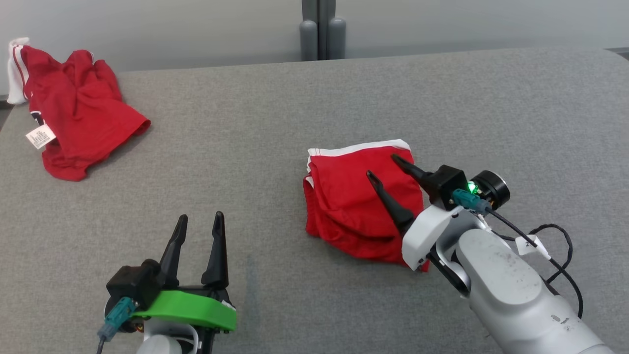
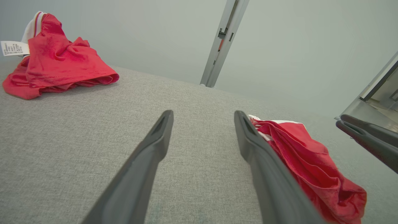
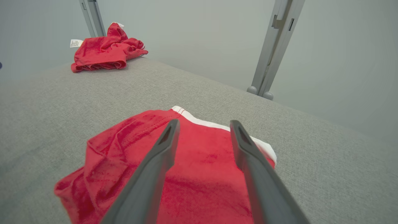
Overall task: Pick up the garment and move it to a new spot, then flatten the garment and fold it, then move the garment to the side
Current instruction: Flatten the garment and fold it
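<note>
Garment [image 1: 354, 196]: soft red cloth, folded roughly square (white-edged).
Right claw [image 1: 381, 165]: I see it apart, over it.
Left claw [image 1: 200, 215]: apart.

The right arm [image 1: 511, 285] hides the folded garment's [image 1: 344, 206] near corner; the label [image 1: 40, 136] on the crumpled garment [image 1: 83, 113] is too small to read.

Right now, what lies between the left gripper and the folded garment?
Only bare grey surface lies between the left gripper and the folded garment; the head view shows that stretch plainly.
</note>
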